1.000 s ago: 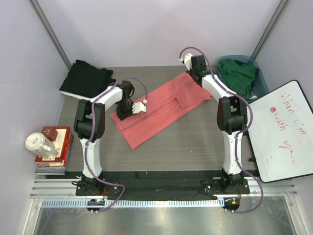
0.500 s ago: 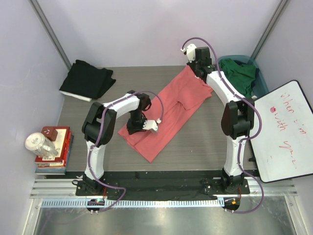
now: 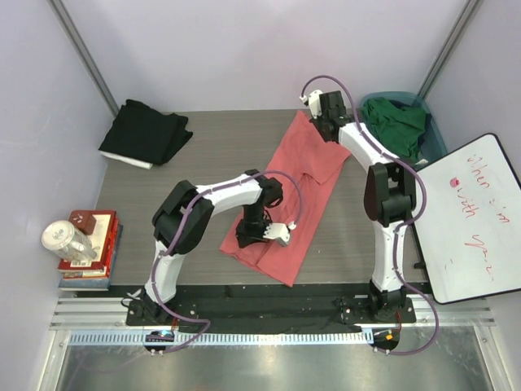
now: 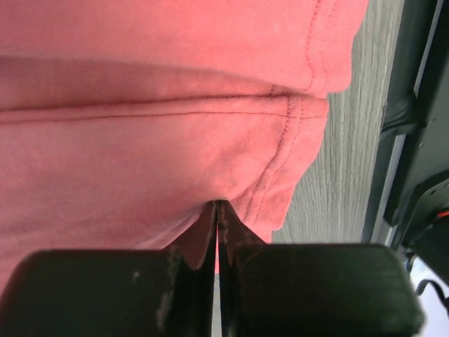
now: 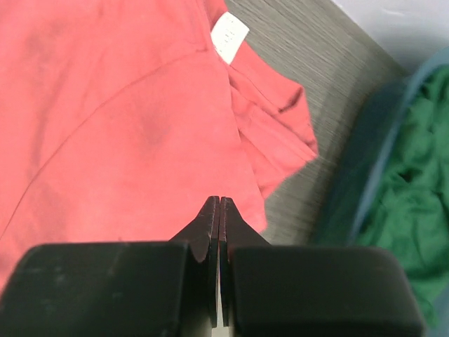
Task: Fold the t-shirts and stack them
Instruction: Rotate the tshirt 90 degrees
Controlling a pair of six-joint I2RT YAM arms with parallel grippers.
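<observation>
A coral-pink t-shirt [image 3: 305, 175] lies stretched out long on the grey table [image 3: 163, 204], from the far middle toward the near middle. My left gripper [image 3: 248, 236] is shut on its near end by the hem, with fabric pinched between the jaws in the left wrist view [image 4: 217, 205]. My right gripper [image 3: 320, 130] is shut at the shirt's far end [image 5: 219, 200], near the white tag [image 5: 229, 37]. A folded black t-shirt [image 3: 145, 134] lies at the far left. A dark green t-shirt [image 3: 396, 122] sits crumpled in the teal basket [image 3: 435, 134].
A whiteboard [image 3: 472, 216] leans at the table's right edge. Stacked books [image 3: 89, 252] with a clear jar [image 3: 65, 240] on them stand at the left edge. The black rail [image 4: 414, 140] at the table's near edge is close to the left gripper.
My left gripper has pulled the shirt's near end right and toward the near edge. The shirt has swung from a diagonal to nearly lengthwise. The right gripper has shifted only slightly at the far end.
</observation>
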